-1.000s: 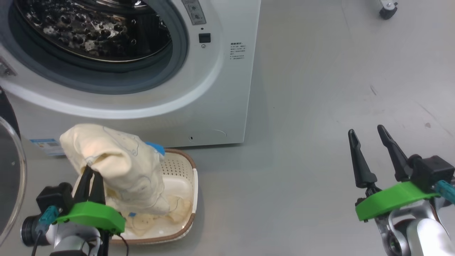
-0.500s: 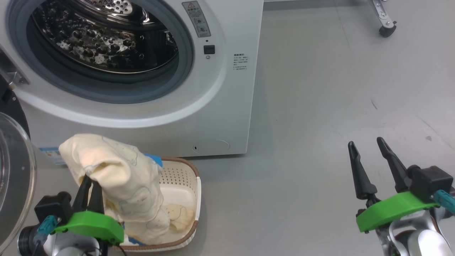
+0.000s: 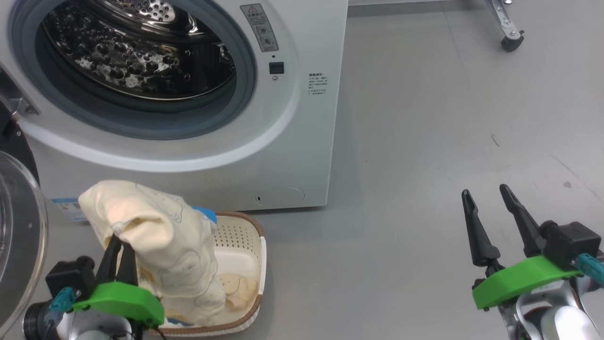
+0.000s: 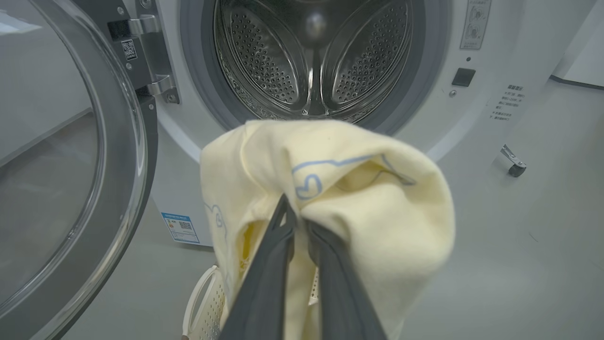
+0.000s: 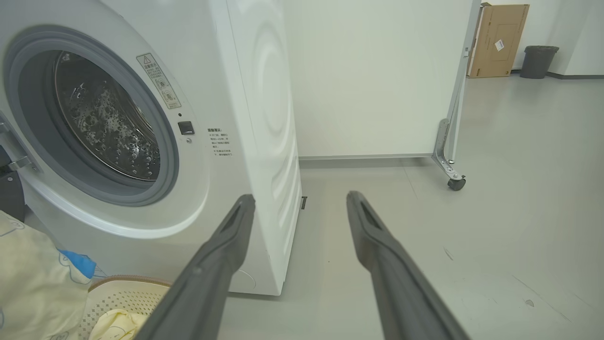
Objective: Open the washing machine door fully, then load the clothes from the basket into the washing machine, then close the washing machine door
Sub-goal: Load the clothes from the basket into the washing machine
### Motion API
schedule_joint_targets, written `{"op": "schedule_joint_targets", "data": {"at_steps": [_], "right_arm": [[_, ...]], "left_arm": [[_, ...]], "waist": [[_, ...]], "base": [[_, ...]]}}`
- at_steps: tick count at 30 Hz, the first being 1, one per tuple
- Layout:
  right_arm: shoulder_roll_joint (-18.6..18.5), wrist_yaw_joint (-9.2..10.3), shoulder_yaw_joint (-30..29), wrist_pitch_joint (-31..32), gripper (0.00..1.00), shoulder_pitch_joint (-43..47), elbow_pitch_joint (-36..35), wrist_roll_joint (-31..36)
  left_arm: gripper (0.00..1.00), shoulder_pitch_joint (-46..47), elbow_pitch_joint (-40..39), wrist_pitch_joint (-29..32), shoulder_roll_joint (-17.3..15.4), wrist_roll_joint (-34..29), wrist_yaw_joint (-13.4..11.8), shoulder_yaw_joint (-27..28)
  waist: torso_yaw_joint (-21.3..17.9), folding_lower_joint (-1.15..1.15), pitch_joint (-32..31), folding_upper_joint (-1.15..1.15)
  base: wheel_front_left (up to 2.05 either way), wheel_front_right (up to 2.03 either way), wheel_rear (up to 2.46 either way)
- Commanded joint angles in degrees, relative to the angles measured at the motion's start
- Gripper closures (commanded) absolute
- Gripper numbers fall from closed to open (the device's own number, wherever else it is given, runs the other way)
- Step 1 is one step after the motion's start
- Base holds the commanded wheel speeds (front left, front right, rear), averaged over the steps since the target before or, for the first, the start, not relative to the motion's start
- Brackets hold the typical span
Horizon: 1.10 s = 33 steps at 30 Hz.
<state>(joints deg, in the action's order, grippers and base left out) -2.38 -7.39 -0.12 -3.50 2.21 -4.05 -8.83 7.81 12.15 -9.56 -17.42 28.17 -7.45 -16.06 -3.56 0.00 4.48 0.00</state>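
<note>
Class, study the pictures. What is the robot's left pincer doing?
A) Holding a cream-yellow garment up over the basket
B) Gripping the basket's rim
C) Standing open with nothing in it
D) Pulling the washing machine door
A: the left pincer is shut on the cream-yellow garment, which hangs from it over the basket.
</note>
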Motion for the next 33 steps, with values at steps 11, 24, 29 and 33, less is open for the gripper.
{"op": "schedule_joint_targets", "data": {"at_steps": [11,24,29,33], "right_arm": [[-0.5,-0.1,1.67,-0.24,0.0,-1.67,-1.38,-0.48],[-0.5,-0.1,2.81,-0.75,0.0,-2.21,-1.06,-1.59],[-0.5,-0.1,3.45,-1.51,0.0,-3.25,-0.34,-2.39],[-0.5,-0.1,4.38,-2.59,0.0,-4.54,0.25,-2.99]], "left_arm": [[1.0,2.7,-1.71,0.06,-1.97,0.38,-0.64,2.01],[1.0,8.55,3.55,4.28,-2.92,2.87,0.85,2.42],[1.0,15.33,8.78,9.69,-3.91,5.49,2.86,2.93],[1.0,21.55,12.76,13.1,-5.01,6.67,4.36,3.22]], "waist": [[-0.6,0.0,0.45,0.0],[-3.14,0.0,2.95,0.0],[-5.16,0.0,5.89,0.0],[-6.81,0.0,8.64,0.0]], "base": [[0.0,0.0,0.0],[0.0,0.0,0.0],[0.0,0.0,0.0],[0.0,0.0,0.0]]}}
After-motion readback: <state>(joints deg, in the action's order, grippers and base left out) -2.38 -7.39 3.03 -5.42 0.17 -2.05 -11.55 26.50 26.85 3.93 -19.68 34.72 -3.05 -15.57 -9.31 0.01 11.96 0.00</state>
